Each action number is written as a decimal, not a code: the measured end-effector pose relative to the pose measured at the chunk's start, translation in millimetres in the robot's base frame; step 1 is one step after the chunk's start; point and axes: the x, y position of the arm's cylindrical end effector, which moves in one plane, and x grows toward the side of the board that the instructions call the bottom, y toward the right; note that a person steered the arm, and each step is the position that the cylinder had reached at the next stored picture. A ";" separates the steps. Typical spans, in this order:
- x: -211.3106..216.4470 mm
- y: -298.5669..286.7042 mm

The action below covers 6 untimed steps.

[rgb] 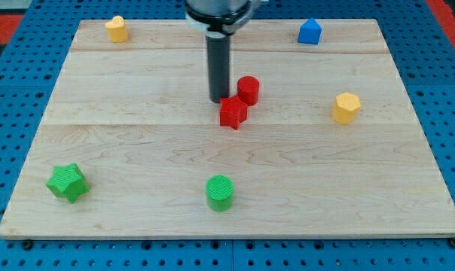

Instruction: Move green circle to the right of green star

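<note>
Moving at frame centre, end effector tip [218, 101] touches red star [233, 112], grasps nothing. Green circle [220, 193] lies straight below, lower centre; green star [67, 182] lower left of table [363, 196].

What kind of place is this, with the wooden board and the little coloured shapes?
Probably a robotics lab test bench. A wooden board sits on a blue pegboard base, my tip moves beside the red star, and small blocks like the green circle lie scattered about.
</note>
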 end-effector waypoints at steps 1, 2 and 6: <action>36.1 -28.1; 88.7 3.4; 178.0 -1.5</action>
